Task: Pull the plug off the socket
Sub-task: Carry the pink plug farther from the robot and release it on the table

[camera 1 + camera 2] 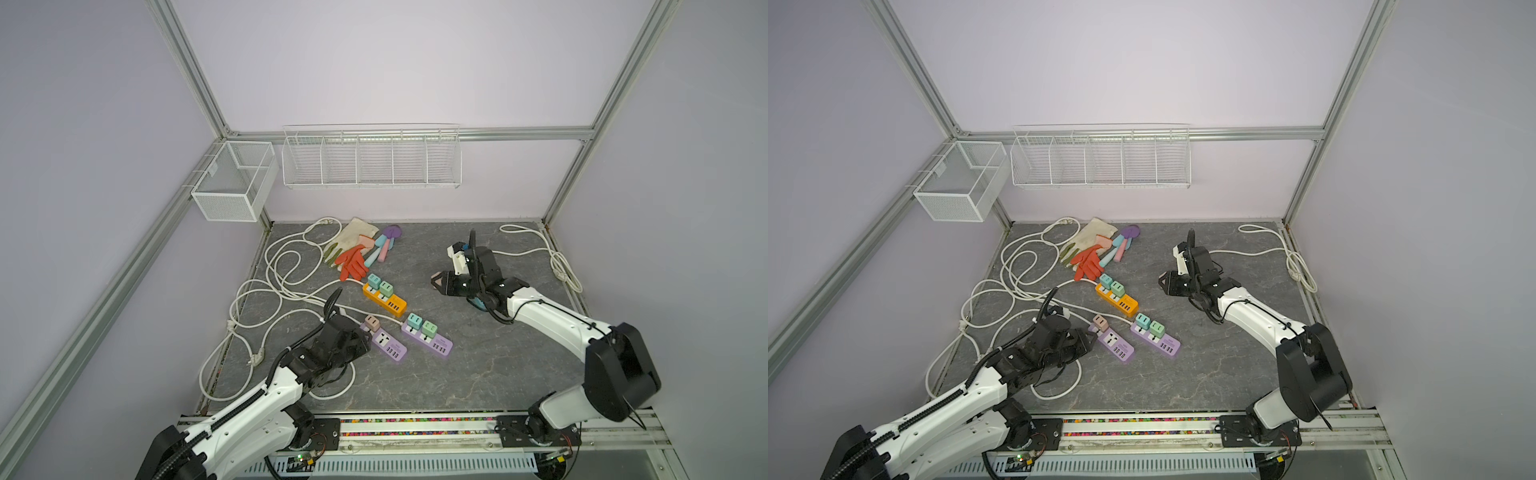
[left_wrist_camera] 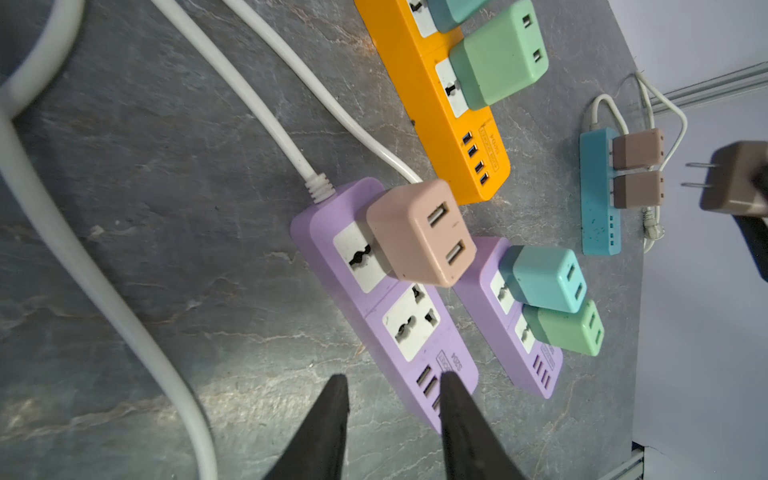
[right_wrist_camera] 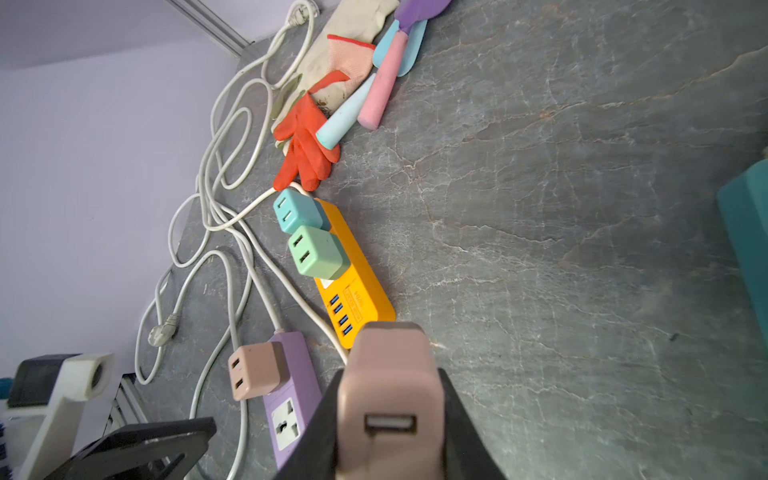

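Pinkish plug [image 3: 388, 399] in clenched right gripper [image 1: 439, 283]; left gripper [image 2: 394, 378] parted by purple strip [image 2: 324, 216], cable [image 2: 318, 187].

The table [image 1: 478, 374] carries a purple strip [image 2: 374, 301] at the left gripper's [image 2: 394, 376] jaw tips; a second purple strip [image 2: 498, 332] and an orange strip [image 2: 419, 104] lie beyond, a blue strip [image 2: 600, 191] near the right gripper [image 1: 435, 283], and cords [image 2: 87, 270] and gloves [image 1: 353, 262] farther off.

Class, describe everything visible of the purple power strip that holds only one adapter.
The purple power strip is a lilac plastic bar with rounded ends, lying flat on the grey table. It has two white sockets and a row of USB ports at one end; a white cord enters the other. A beige-pink adapter fills the socket nearer the cord; the second is empty. The open left gripper is poised at its USB end.
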Action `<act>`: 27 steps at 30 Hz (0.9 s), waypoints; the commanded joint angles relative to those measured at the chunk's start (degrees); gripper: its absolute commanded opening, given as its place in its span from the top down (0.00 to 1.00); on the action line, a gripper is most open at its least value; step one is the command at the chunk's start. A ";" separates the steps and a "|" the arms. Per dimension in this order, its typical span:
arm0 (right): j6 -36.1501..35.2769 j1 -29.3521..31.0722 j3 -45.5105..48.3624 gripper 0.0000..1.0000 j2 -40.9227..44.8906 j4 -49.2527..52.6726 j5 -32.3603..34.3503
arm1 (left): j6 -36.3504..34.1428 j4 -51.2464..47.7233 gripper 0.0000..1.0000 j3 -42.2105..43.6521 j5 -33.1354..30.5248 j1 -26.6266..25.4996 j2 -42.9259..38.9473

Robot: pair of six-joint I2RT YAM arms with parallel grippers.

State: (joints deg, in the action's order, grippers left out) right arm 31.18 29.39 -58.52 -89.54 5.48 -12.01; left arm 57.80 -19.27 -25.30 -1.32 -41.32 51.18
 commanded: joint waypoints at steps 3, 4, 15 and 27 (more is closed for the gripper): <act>1.82 -0.07 -3.27 0.90 -7.53 -6.29 -0.43 | -0.18 1.28 0.61 -3.34 -1.81 -0.69 2.03; 1.86 -0.05 -3.66 0.89 -8.61 -6.96 -0.14 | -0.14 1.51 0.61 -3.63 -1.81 -0.69 2.27; 1.51 -0.97 -10.81 0.84 -19.55 -7.19 0.79 | -2.81 0.11 0.58 -7.57 -3.67 -0.78 3.43; 2.43 -1.62 -11.53 0.80 -23.47 -7.84 1.72 | -3.57 -1.18 0.57 -7.53 -3.78 -0.71 3.14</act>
State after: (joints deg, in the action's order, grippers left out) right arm 32.64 28.10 -69.04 -111.70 -1.15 -10.72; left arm 55.00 -19.00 -31.35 -3.92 -41.82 54.43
